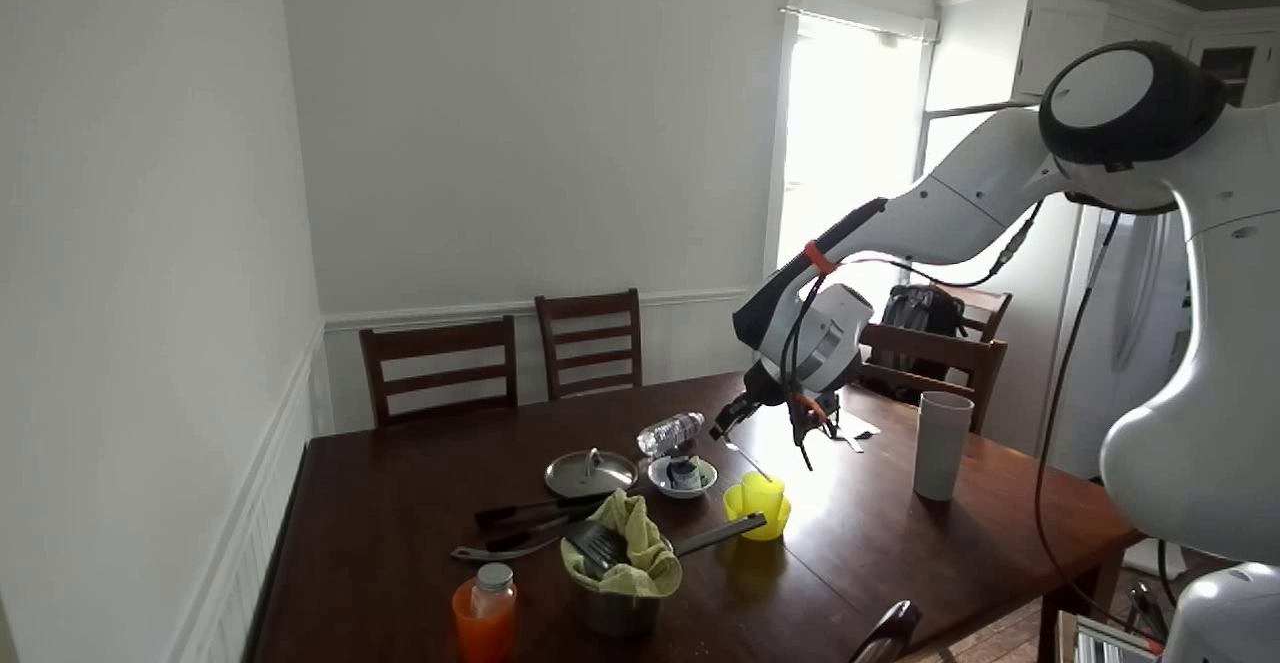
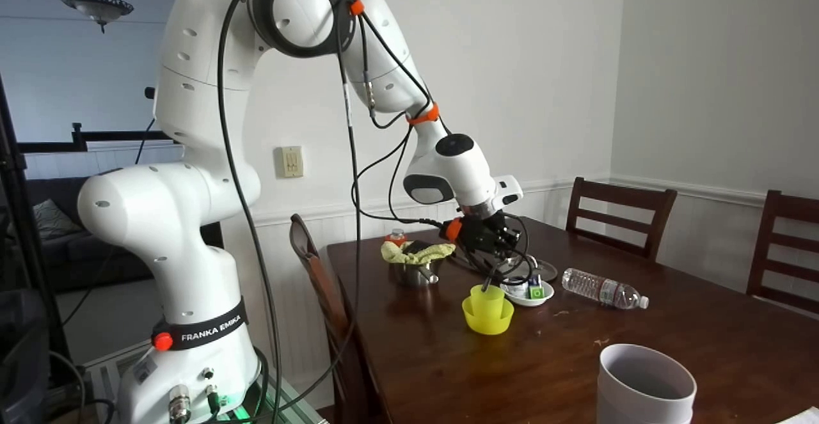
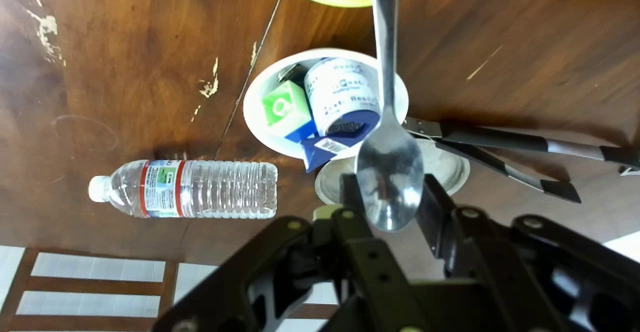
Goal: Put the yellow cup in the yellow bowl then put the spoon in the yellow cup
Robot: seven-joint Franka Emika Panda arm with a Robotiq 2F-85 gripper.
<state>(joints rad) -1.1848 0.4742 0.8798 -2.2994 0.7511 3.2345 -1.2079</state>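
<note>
The yellow cup stands upright inside the yellow bowl on the table in both exterior views. My gripper is shut on the bowl end of the metal spoon, one finger on either side. From there the spoon's handle points away and slants down toward the cup; in an exterior view the spoon ends at the cup's rim. How far the handle tip reaches into the cup cannot be told. In the wrist view only a yellow edge, seemingly the bowl's, shows at the top, partly behind the handle.
Beside the yellow bowl sits a white dish holding small packages. A water bottle lies near it. A pot with a green cloth, a metal lid, black-handled utensils and a grey tumbler also stand around.
</note>
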